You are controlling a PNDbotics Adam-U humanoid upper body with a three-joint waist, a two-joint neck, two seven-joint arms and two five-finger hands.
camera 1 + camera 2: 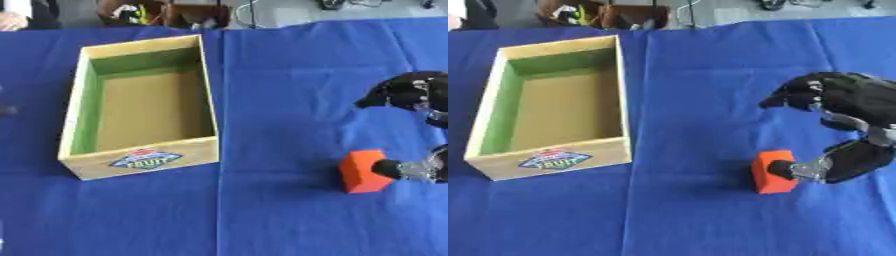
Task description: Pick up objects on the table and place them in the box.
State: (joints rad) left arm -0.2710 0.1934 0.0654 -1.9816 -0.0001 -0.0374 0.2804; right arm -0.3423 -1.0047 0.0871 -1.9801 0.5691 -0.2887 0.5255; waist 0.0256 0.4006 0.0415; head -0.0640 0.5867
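Our right hand (833, 130) curls open around the orange block (773, 171), thumb above it, right of the empty box (623, 100), readying a grasp.

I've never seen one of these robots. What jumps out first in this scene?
Against the bright blue tablecloth, the orange block on the right stands out most. The robot's black right hand arches over it from the right edge, one of its fingers hovering above the block. On the left sits an open wooden box with a green inner wall and nothing visible inside.
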